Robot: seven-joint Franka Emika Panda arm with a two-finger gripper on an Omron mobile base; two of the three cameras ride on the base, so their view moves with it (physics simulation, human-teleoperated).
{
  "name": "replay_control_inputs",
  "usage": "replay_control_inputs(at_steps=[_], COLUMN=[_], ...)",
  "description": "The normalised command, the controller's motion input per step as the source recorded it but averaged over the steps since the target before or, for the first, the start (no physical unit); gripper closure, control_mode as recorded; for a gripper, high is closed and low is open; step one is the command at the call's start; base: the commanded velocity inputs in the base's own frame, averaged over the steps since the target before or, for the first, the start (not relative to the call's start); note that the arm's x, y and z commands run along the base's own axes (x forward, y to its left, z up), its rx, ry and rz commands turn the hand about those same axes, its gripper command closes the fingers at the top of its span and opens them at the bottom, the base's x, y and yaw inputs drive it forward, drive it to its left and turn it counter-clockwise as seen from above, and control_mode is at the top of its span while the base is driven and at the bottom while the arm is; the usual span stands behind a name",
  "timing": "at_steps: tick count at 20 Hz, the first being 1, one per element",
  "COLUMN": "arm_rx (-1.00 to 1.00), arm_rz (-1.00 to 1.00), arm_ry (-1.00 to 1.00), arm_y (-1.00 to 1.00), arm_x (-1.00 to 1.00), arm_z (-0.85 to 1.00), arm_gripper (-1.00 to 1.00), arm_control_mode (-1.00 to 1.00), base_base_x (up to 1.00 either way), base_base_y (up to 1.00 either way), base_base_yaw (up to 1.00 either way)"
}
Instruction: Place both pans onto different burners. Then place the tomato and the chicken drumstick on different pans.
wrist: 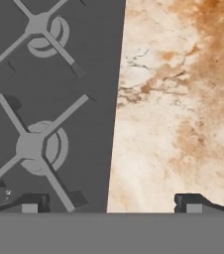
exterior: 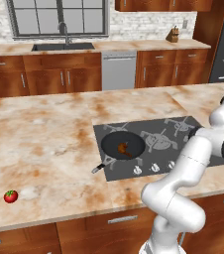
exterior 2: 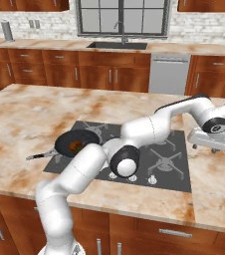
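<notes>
One black pan (exterior: 123, 145) (exterior 2: 77, 141) sits on the front-left burner, its handle pointing left toward the front. The brown chicken drumstick (exterior: 124, 149) (exterior 2: 76, 146) lies inside it. The red tomato (exterior: 11, 196) rests on the counter, far left near the front edge. My gripper (exterior 2: 214, 148) (wrist: 111, 206) hangs open over the cooktop's right edge with nothing between its fingers: one fingertip (wrist: 29, 204) is above the dark cooktop, the other above the marble. Two bare burners (wrist: 34, 146) (wrist: 42, 27) lie just beside it.
The dark cooktop (exterior: 115, 171) (exterior 2: 176, 182) has white knobs (exterior: 154, 167) along its front. Marble counter (wrist: 178, 109) spreads on both sides. My own arm arches over the cooktop in the right base view. A sink (exterior: 63, 46) and cabinets line the back wall.
</notes>
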Motion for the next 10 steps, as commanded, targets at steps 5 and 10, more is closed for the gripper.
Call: replay_control_inputs(at_steps=[5,10], arm_rx=[-0.12,-0.18], arm_rz=[0.00,0.01], arm_ry=[-0.12,-0.20], arm_y=[0.46,0.75], arm_x=[-0.53,-0.64], arm_z=[-0.19,-0.17], arm_gripper=[-1.00,-1.00], arm_control_mode=[-1.00,-1.00], base_base_x=[0.00,0.00], base_base_y=[0.00,0.00], base_base_yaw=[0.00,0.00])
